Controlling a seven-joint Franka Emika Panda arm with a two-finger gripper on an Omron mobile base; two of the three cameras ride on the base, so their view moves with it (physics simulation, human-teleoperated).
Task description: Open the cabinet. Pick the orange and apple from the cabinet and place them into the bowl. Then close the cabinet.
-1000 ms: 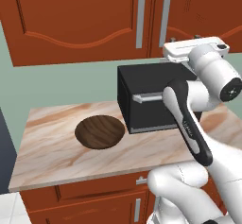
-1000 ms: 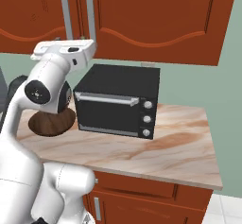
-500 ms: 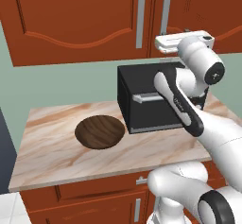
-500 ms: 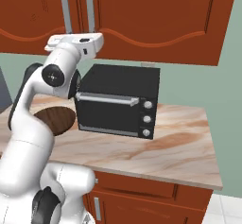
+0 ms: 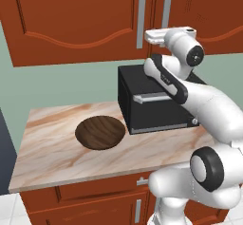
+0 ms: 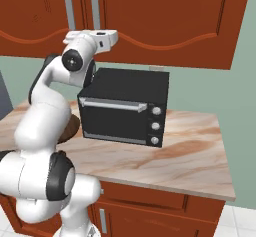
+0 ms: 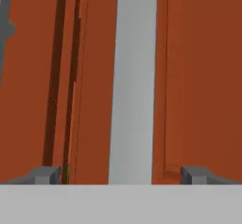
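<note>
Bowl [image 6: 72,127] mostly behind the arm (right base view), cabinet [image 5: 71,20] cut off at the top edge.

marble counter [image 5: 52,157], wooden bowl [image 5: 100,132], black toaster oven [image 6: 125,106]

— How is the light over the counter [image 5: 57,157]?
— Bright, even and flat, with only soft shadow beneath the cabinet [image 5: 76,20]; no glare.
— And the close view?
— Soft and blurred; the handle [image 7: 134,81] shows fuzzy edges.

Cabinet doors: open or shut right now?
Shut. Both doors of the cabinet sit flush, handles side by side. The open gripper straddles the right door's handle, not yet gripping it.
</note>
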